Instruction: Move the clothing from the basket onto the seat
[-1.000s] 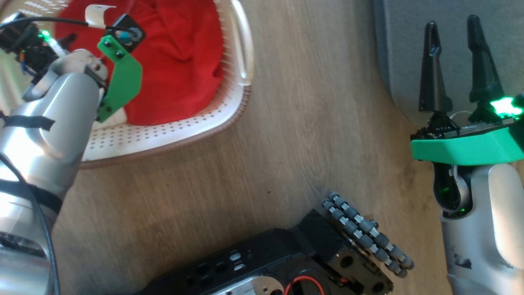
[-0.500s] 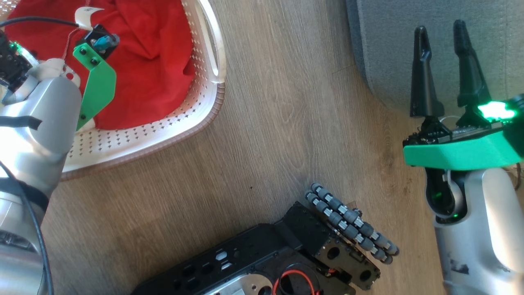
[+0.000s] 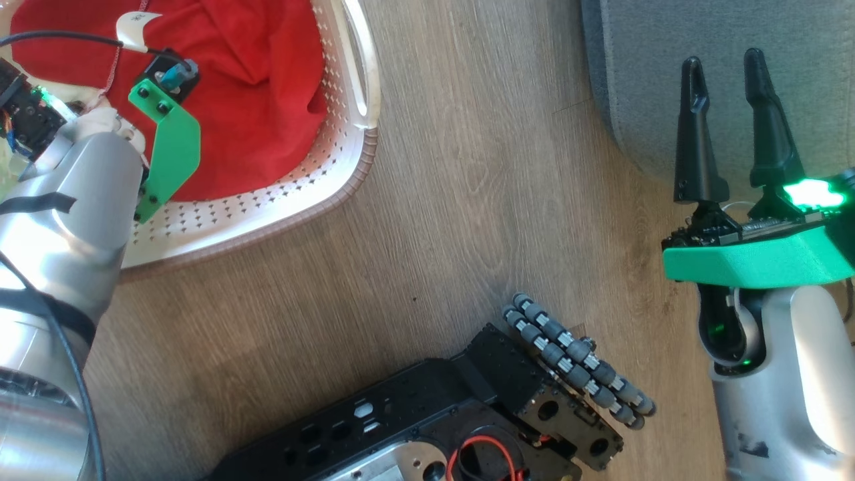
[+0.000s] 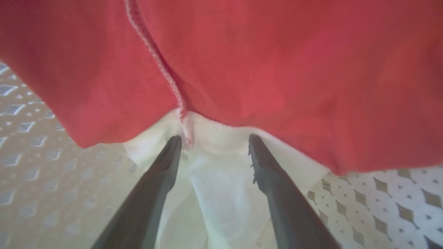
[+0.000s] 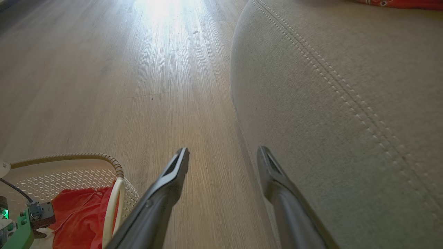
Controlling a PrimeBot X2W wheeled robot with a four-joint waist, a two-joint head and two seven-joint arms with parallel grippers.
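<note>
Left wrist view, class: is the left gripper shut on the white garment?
No: the left gripper stands open, jaws well apart, with the white garment lying between them.

The floor [image 3: 467, 200] is pale brown wood-look plank with fine grain slanting across the head view. A small dark speck [image 3: 414, 298] lies on it just below the middle of that frame. In the right wrist view the boards run up the frame. A bright glare [image 5: 162, 10] washes the top centre, and a faint seam [image 5: 155, 94] crosses left of centre, with another dark speck just beside it.
</note>
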